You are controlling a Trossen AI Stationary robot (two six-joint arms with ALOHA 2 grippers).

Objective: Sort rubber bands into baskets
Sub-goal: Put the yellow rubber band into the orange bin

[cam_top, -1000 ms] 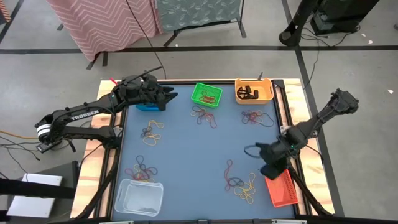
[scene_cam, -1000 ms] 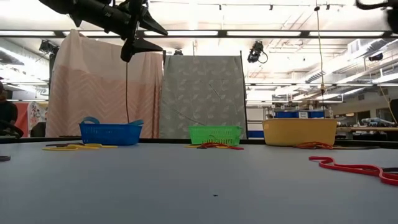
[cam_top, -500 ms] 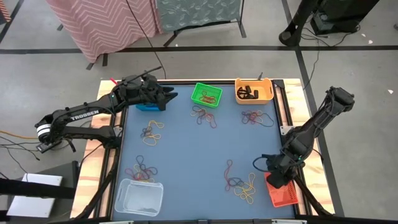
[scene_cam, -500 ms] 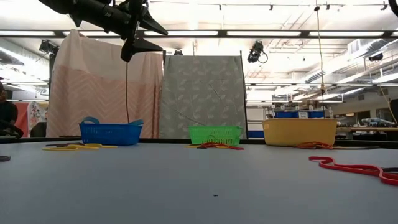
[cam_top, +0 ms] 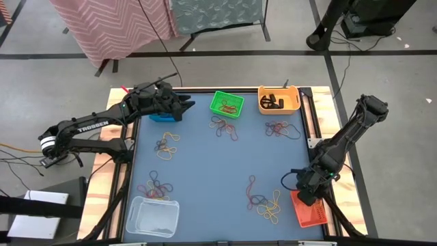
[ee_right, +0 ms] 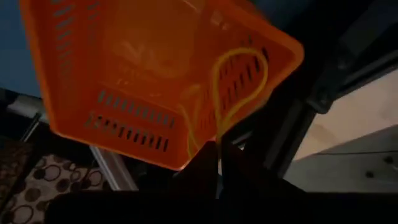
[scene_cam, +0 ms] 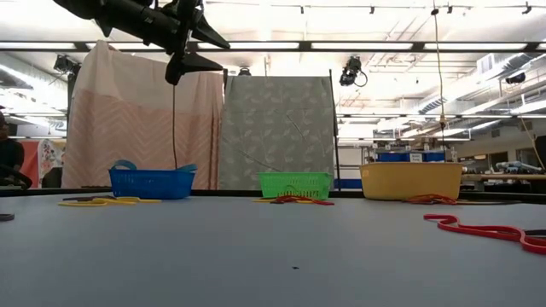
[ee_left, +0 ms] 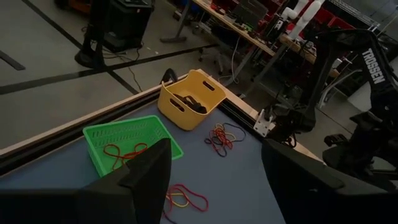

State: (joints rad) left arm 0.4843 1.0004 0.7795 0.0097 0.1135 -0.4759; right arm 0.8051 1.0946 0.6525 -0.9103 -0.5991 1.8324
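My right gripper [cam_top: 307, 193] hangs over the red-orange basket [cam_top: 313, 209] at the table's near right, shut on a yellow rubber band [ee_right: 239, 81]. My left gripper [cam_top: 188, 106] is held high by the blue basket [cam_top: 161, 117] at the far left, open with nothing between its fingers [ee_left: 149, 177]. The green basket [cam_top: 227, 104] and the yellow-orange basket [cam_top: 278, 100] stand at the far edge, the first with bands inside, the second with black objects. The clear basket [cam_top: 152, 216] sits at the near left. Heaps of rubber bands [cam_top: 265, 202] lie on the blue mat. My right gripper pinches one end of the yellow band's loop [ee_right: 219, 135] between its two fingertips, which slant down from above. The rest of the loop reaches out past the fingertips over the red-orange basket's inside [ee_right: 155, 56]. Whether the band touches the basket I cannot tell.
More band heaps lie by the green basket [cam_top: 225, 128], by the yellow-orange basket [cam_top: 281, 129], at mid left [cam_top: 166, 145] and near left [cam_top: 156, 186]. The table's wooden frame [cam_top: 116, 171] borders the mat. A red band [scene_cam: 478, 230] lies close in the low view.
My right gripper has gone down and toward the table's near right corner, from above the mat to above the red-orange basket, turning as it went. My left gripper has kept still.
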